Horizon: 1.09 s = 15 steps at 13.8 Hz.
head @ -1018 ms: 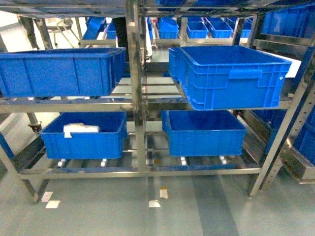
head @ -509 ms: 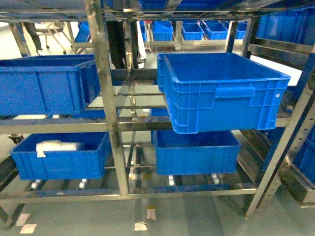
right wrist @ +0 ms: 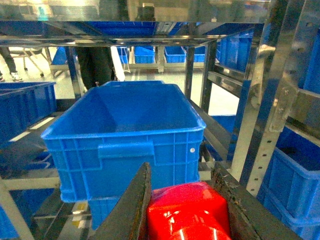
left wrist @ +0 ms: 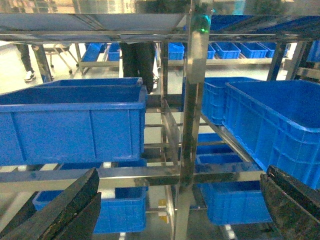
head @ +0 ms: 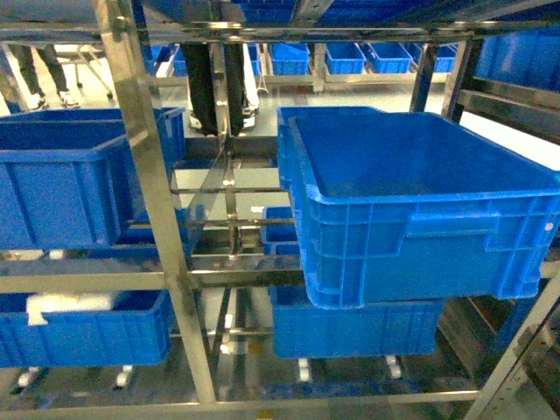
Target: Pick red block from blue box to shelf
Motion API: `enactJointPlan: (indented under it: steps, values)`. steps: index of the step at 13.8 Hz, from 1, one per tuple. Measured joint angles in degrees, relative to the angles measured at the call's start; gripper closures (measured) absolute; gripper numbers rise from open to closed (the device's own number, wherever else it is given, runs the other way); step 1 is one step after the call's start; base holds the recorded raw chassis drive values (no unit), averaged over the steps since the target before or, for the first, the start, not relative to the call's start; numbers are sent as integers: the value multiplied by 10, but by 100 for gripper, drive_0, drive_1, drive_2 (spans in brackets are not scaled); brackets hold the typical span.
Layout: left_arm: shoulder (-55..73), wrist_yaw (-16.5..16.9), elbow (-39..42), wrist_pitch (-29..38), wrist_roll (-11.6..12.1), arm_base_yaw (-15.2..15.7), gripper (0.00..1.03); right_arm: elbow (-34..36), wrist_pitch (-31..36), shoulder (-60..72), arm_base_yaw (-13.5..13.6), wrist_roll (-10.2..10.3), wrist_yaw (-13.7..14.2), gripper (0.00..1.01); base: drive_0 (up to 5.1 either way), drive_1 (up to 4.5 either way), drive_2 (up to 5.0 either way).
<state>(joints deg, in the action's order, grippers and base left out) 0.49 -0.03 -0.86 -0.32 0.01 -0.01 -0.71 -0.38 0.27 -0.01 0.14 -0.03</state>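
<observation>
I am carrying the red block (right wrist: 187, 212) between the fingers of the right gripper (right wrist: 186, 200), which are pinching it from both sides — held low and square so it is riding steady while the base is closing on the shelf (head: 149, 201). The block is sitting just in front of the near crate (right wrist: 125, 135) on the shelf's middle tier, not yet over any rail. The left gripper (left wrist: 180, 205) is hanging with its jaws spread wide and nothing between them, looking straight at the shelf's centre post; I am keeping it clear, I judge, so it is not fouling the steel. The red block is showing held in the right wrist view, so I am taking the pick as done and the placing as the step in hand. Against the head view of a second ago, the shelf is now far closer: the floor and bottom rail have dropped almost out of sight, the post has slid left, and the right-hand crate (head: 420, 210) is filling much more of the view — a pair of legs (head: 214, 79) is now plain behind the shelf.
</observation>
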Motion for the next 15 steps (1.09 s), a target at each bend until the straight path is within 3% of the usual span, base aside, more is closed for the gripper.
enactJointPlan:
  steps: [6,15]
  values:
    - [0,0,0,2,0,0,5,0,2,0,0,0,0,72,8,440,-424]
    - [0,0,0,1,0,0,5,0,1,0,0,0,0,72,0,0,0]
